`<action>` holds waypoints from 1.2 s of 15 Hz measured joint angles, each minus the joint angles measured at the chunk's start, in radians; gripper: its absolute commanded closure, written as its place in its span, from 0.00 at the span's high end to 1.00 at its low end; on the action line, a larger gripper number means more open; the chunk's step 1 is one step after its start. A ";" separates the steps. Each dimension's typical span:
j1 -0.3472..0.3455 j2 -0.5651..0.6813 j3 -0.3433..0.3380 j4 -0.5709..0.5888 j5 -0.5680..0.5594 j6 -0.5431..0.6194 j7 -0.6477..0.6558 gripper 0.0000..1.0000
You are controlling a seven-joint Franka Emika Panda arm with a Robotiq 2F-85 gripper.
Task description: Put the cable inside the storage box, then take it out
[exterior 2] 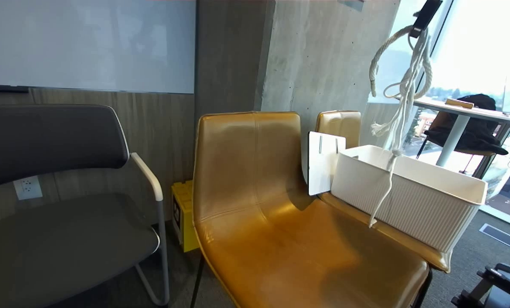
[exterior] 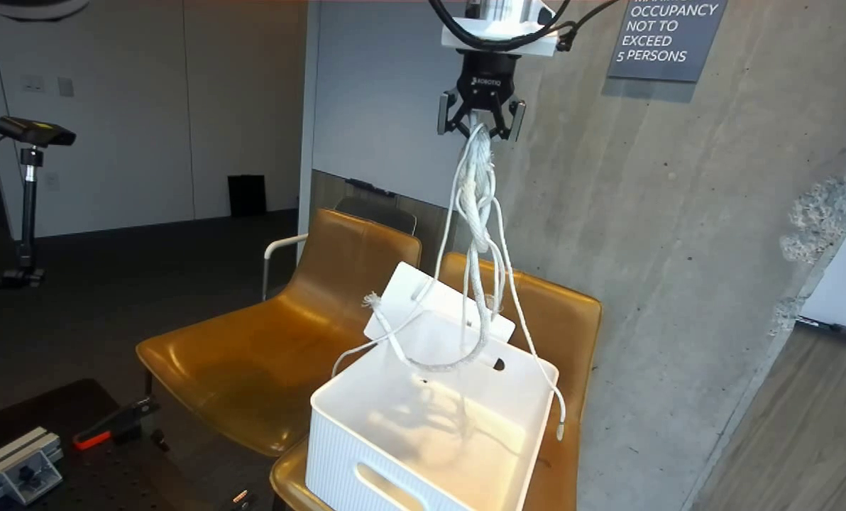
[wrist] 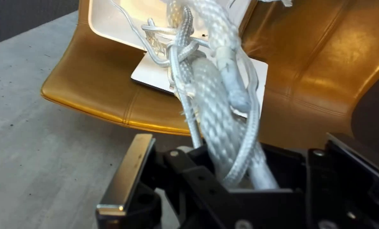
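Note:
The cable (exterior: 476,191), a knotted off-white bundle, hangs in the air from my gripper (exterior: 478,136). Its upper part sits deep between the fingers (wrist: 126,175), near the palm, while the fingertips stand apart on either side; the gripping spot itself is partly hidden. Below is the white storage box (exterior: 345,447), uncovered on top, its lid (exterior: 402,294) tilted up behind it. In an exterior view, one strand of the cable (exterior 2: 409,81) dangles in front of the outer wall of the box (exterior 2: 409,209). Lower loops hang over the box; whether they touch its rim, I cannot tell.
The box stands on a brown leather chair (exterior: 565,305), with another brown chair (exterior: 253,355) beside it. A concrete wall (exterior: 678,248) rises behind. A camera on a stand (exterior: 29,206) and a metal rail (exterior: 11,468) are at the left; a grey chair (exterior 2: 54,239) is farther off.

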 measured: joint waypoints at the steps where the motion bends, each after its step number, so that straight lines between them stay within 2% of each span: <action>1: 0.016 -0.034 0.013 -0.041 0.001 0.000 0.000 0.00; 10: 0.112 -0.342 0.091 -0.388 0.020 0.009 0.014 0.00; 13: 0.085 -0.388 0.064 -0.476 0.018 0.028 0.006 0.00; 18: -0.024 -0.392 -0.019 -0.564 0.019 0.086 -0.072 0.00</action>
